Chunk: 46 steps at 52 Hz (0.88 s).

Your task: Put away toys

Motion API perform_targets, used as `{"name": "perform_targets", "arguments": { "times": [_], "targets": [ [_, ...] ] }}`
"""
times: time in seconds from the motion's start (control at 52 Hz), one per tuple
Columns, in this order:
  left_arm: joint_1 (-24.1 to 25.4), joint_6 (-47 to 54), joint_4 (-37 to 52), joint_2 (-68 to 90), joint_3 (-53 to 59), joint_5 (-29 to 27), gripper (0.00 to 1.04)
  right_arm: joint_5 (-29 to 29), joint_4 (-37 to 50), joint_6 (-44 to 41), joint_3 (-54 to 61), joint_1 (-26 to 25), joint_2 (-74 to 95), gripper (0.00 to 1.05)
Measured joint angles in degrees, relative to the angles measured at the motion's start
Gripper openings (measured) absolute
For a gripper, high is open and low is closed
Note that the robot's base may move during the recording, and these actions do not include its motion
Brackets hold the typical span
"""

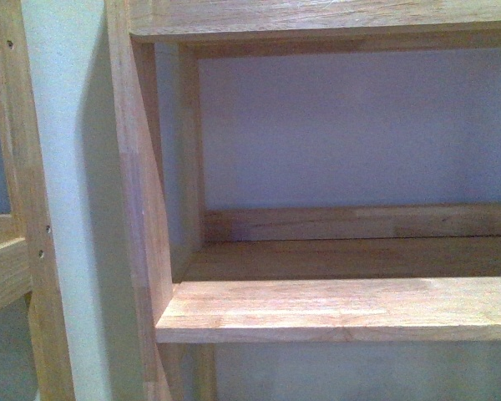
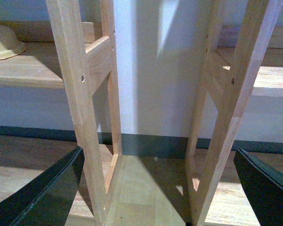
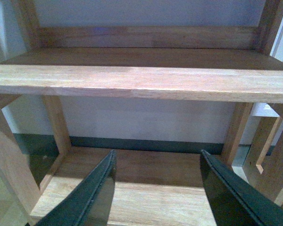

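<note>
While the front view is filled by a wooden shelf unit [image 1: 334, 305] against a pale wall [image 1: 351, 125], neither arm is seen there. The left gripper [image 2: 155, 188] is seen with its fingers [image 2: 47, 193] spread wide and nothing between them, facing two wooden uprights [image 2: 80, 108]. The right gripper [image 3: 155, 193] is likewise spread wide and unloaded below a shelf board [image 3: 141, 82]. No toy is shown in any view. A pale bowl-like object [image 2: 4, 42] is seen on a shelf.

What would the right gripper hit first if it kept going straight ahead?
Probably nothing soon: the right gripper, open and empty, points into the gap under the wooden shelf, toward the wall behind. Depth is hard to judge.
</note>
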<state>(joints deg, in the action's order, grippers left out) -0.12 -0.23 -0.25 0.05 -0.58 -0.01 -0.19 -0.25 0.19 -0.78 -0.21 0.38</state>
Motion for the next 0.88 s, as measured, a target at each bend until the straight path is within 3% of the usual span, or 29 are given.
{"name": "perform_targets", "arguments": {
  "times": [0.173,0.884],
  "targets": [
    [0.00,0.00,0.00,0.00,0.00,0.00,0.98,0.00,0.00,0.02,0.00,0.00,0.00,0.99],
    [0.00,0.00,0.00,0.00,0.00,0.00,0.98,0.00,0.00,0.00,0.00,0.00,0.00,0.98]
  ]
}}
